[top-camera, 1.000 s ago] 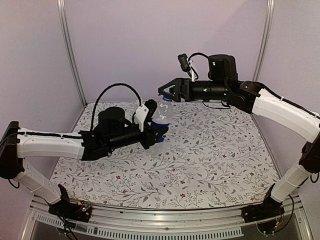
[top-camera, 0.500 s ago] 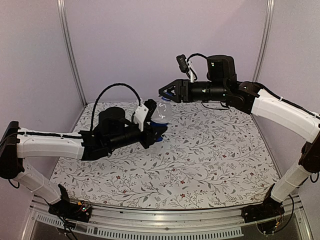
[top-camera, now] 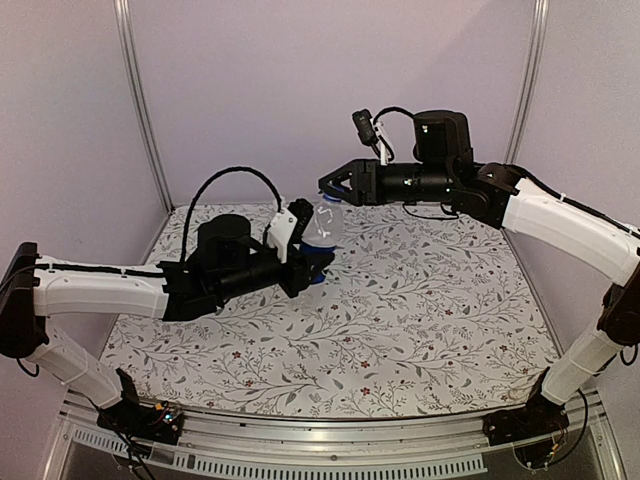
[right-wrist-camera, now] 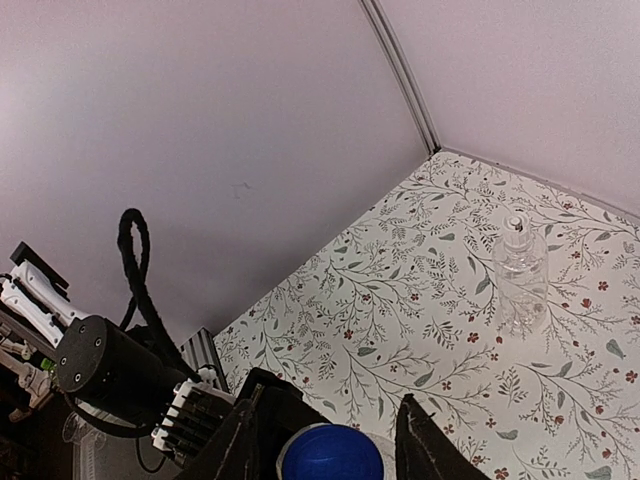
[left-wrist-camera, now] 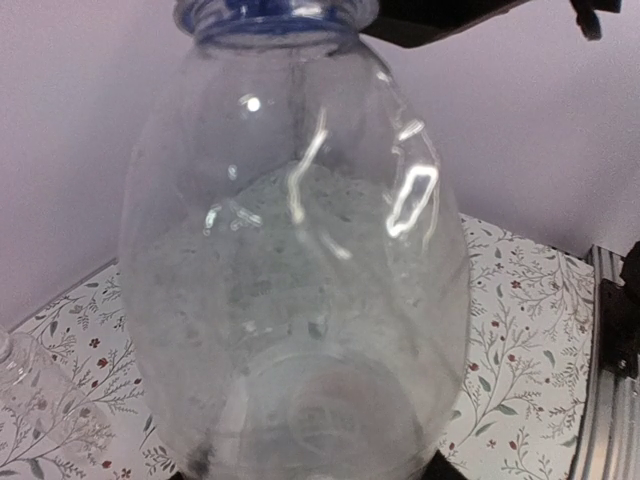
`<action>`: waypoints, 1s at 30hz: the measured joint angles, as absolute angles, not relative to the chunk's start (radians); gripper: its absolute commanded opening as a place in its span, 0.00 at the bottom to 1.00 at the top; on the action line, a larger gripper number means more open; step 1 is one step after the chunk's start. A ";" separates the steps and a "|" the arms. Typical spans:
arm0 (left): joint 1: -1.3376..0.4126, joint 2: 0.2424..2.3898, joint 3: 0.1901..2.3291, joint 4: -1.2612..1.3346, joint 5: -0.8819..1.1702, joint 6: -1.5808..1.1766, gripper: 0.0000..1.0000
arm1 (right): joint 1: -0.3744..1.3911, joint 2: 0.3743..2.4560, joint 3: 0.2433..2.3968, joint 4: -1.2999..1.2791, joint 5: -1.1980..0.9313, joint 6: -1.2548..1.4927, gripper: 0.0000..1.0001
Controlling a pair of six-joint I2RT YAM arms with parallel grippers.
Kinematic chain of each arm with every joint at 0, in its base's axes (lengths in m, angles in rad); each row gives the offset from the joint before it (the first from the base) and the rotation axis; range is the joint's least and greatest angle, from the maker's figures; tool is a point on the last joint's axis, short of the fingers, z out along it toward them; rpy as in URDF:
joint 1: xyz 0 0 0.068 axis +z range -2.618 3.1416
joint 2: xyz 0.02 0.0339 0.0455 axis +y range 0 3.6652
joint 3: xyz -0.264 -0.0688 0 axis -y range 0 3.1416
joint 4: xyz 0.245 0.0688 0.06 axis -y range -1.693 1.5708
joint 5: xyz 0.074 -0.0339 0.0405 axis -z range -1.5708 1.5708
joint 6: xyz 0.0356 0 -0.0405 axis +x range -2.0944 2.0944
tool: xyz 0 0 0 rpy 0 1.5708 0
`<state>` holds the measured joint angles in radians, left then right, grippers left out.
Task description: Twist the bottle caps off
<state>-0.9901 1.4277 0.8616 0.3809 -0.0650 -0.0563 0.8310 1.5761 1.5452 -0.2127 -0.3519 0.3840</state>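
Near half of counter [top-camera: 400, 340] free – wide passage. Across left-centre stretches left arm [top-camera: 100, 290], bottle [top-camera: 324, 225] raised at its tip. Over right rear arches right arm [top-camera: 560, 220]. Toward wall corner, plain bottle [right-wrist-camera: 520, 268] stands alone – room all round.

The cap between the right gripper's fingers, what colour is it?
Bright blue cap; right wrist view shows it best.

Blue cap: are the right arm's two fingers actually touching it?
Cannot tell. Right wrist view shows the right gripper straddling the blue cap, contact edges unclear.
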 measured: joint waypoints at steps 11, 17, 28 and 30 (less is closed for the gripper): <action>-0.990 1.428 0.862 0.381 -0.069 -0.056 0.38 | 0.831 1.576 1.545 -0.216 -0.350 0.382 0.45; -0.990 1.428 0.862 0.381 -0.070 -0.057 0.38 | 0.831 1.580 1.545 -0.217 -0.349 0.381 0.44; -0.990 1.428 0.862 0.376 -0.076 -0.058 0.38 | 0.833 1.591 1.544 -0.222 -0.348 0.371 0.25; -0.990 1.428 0.862 0.376 -0.077 -0.060 0.38 | 0.833 1.591 1.544 -0.221 -0.346 0.364 0.20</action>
